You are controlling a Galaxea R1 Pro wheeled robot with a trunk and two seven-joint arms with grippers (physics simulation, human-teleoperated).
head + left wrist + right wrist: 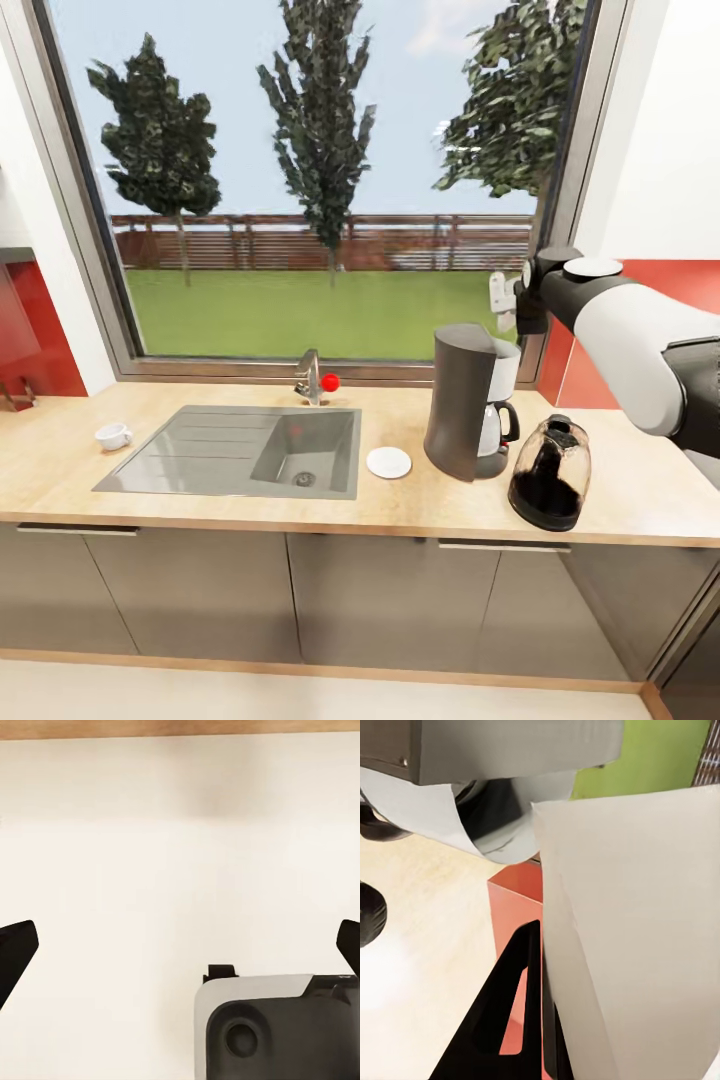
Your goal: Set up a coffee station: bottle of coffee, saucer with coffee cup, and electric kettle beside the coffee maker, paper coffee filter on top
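Paper coffee filter (637, 937) being pinched in right gripper (542, 1020), coffee maker (465, 400) just below; left gripper (180, 945) being held spread.

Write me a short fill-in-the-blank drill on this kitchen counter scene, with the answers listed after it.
1. The white saucer lies on the countertop between the sink and the ____.
2. The coffee cup stands on the counter to the ____ of the sink in the head view.
3. The right gripper is shut on a paper ____.
4. The electric kettle stands beside the coffee maker, nearer the counter's ____ edge.

Missing words: coffee maker; left; coffee filter; front
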